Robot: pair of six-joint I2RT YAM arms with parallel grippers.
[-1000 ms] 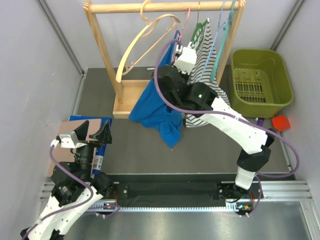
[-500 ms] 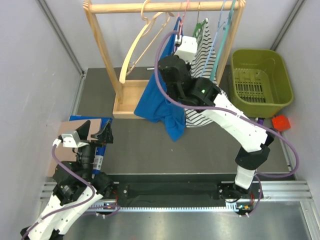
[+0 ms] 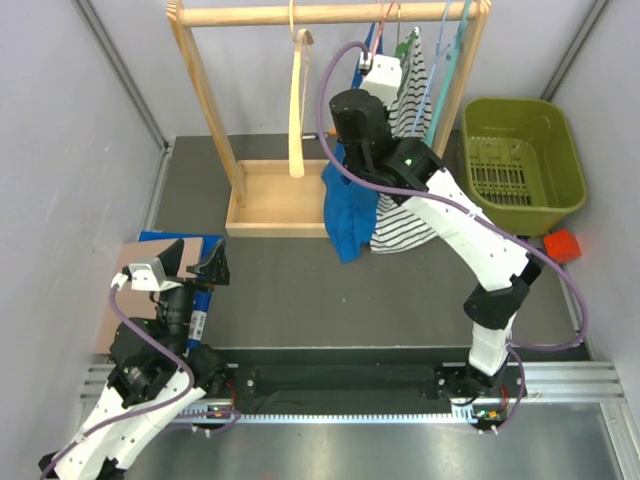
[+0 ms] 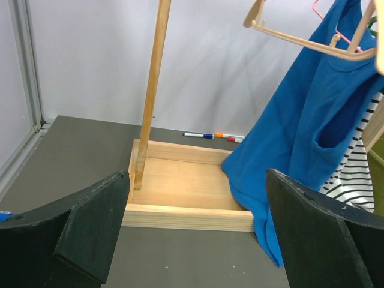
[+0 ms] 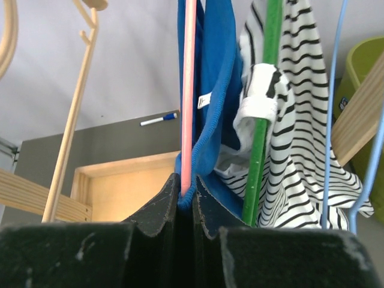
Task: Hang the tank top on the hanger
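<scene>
Right tool [image 5: 185, 183] rose to the rail, pinching tank top [image 3: 348, 210] against hanger [image 5: 188, 90] wire; left tool [image 3: 188, 263] wide. Seat strap fully before release.

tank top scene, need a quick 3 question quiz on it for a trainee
1. True or false: the left gripper is shut on the cream wooden hanger.
2. What does the right gripper pinch? A the tank top hem beside the pink hanger wire; B the cream wooden hanger; C the green basket.
3. Fill in: the striped top hangs on the ___ hanger.
Key: 1 false, its jaws stand wide open and hold nothing; 2 A; 3 green.
</scene>
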